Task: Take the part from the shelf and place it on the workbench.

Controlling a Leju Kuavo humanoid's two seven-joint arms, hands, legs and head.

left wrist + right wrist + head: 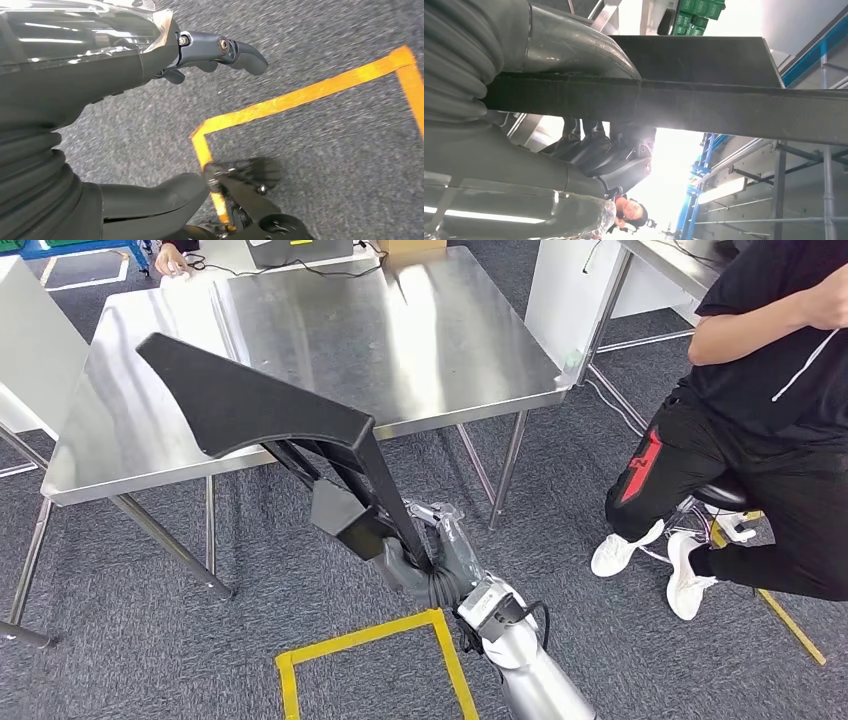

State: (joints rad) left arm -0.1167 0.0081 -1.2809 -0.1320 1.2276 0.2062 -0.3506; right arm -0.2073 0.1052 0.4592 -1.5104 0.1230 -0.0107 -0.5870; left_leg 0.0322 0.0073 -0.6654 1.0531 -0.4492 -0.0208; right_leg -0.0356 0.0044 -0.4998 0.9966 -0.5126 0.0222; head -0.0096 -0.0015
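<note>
Head view high, facing down at workbench (300, 330), wrist views close behind hands

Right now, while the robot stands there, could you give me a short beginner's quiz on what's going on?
1. True or false: the black part already lies flat on the steel workbench.
2. Which hand grips the part? A) the left hand B) the right hand C) both hands
3. Fill in: the yellow tape is stuck on the grey ____.

Key
1. False. The right hand holds it raised in front of the workbench, its wide end tilted up over the near edge.
2. B. The left hand hangs above the carpet, holding nothing.
3. Carpet.
</note>
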